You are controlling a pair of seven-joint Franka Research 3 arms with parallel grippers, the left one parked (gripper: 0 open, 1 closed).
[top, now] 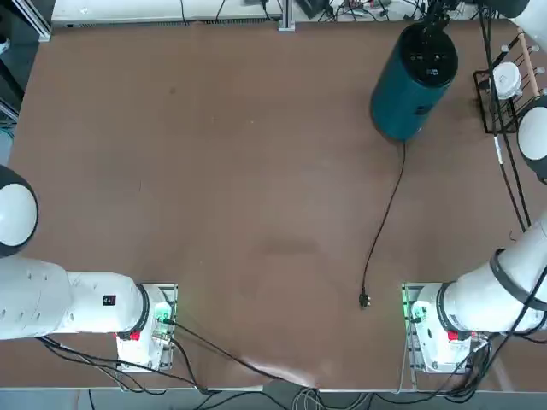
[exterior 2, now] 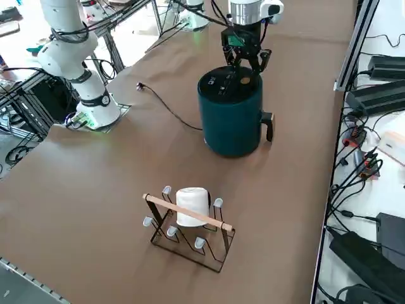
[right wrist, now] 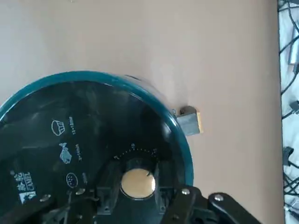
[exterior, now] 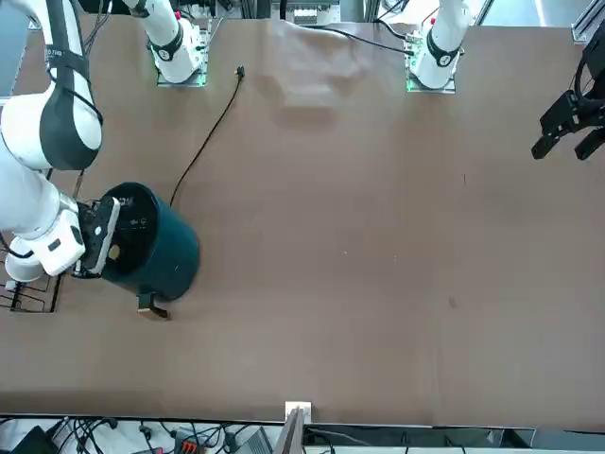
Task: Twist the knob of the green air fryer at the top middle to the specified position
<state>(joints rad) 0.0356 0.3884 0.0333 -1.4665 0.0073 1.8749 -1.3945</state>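
brown tabletop (top: 214, 188) fills most of every view, with cables and equipment along its edges. the green air fryer (top: 410, 94) stands upright near the far edge of the table in the top view, on the working arm's side; its dark teal wall rises to a black round top panel with small white icons. a thin black power cord (top: 385, 222) runs from its base toward the arm's base and ends in a loose plug on the table. a short black handle (exterior 2: 269, 126) sticks out from the fryer's side.

the right gripper (right wrist: 138, 186) is down on the top panel, pointing downward. in the wrist view its black fingers sit tight against both sides of the knob (right wrist: 138, 183), a small pale tan disc under an arc of white tick marks, so the jaws are clamped on it.

beside the fryer, toward the table's right edge, a wire rack (exterior 2: 190, 231) with a wooden bar holds a white cup (exterior 2: 192, 206).
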